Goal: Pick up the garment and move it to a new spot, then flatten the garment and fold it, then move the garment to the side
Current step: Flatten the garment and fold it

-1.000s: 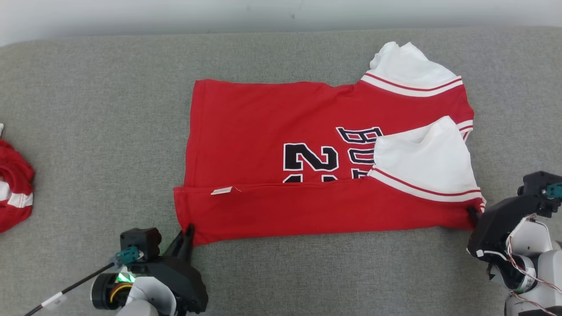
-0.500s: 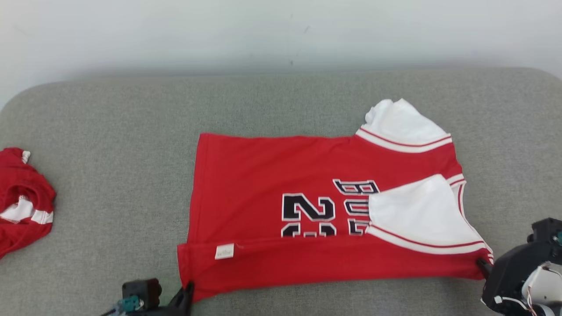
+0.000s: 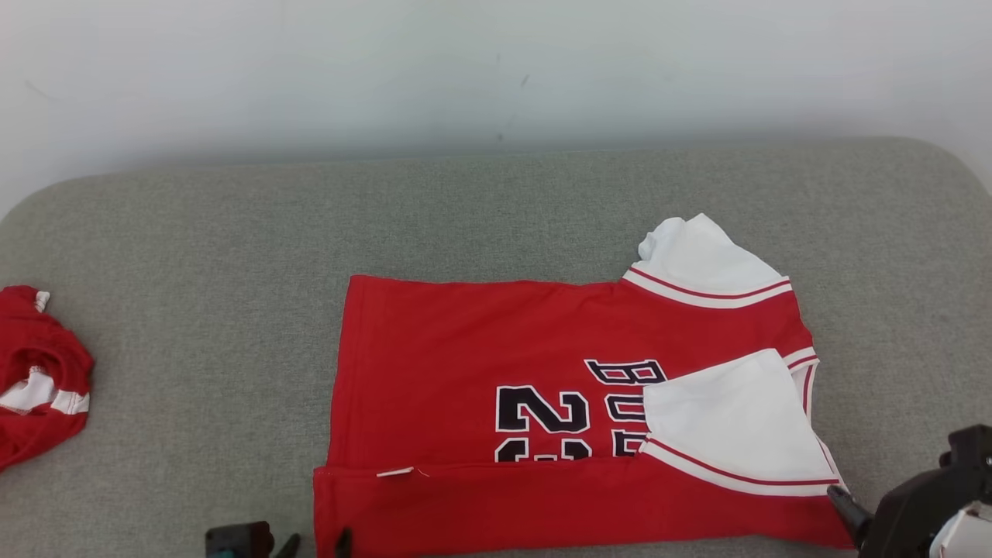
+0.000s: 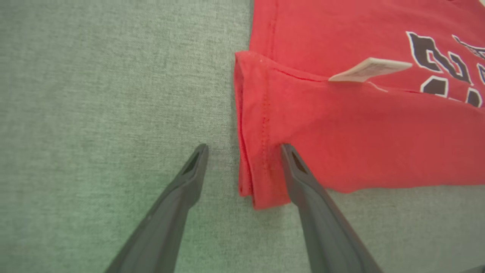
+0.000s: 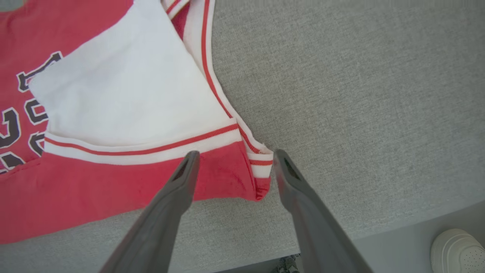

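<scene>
Left fingers (image 4: 303,182), right fingers (image 5: 178,189) straddle jersey (image 3: 465,364) corners; cushion (image 3: 194,232) beyond.

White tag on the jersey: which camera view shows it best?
Left wrist view: the tag is large, lifting off the folded red edge. Head view gives a small white sliver. Right wrist view faces the sleeve end of the jersey.

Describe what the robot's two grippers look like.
The left gripper and right gripper each have two long, matte dark grey jaws tapering to slim tips, with a small slot near each tip. The head view shows black angular housing and a pale shell behind the right one.
</scene>
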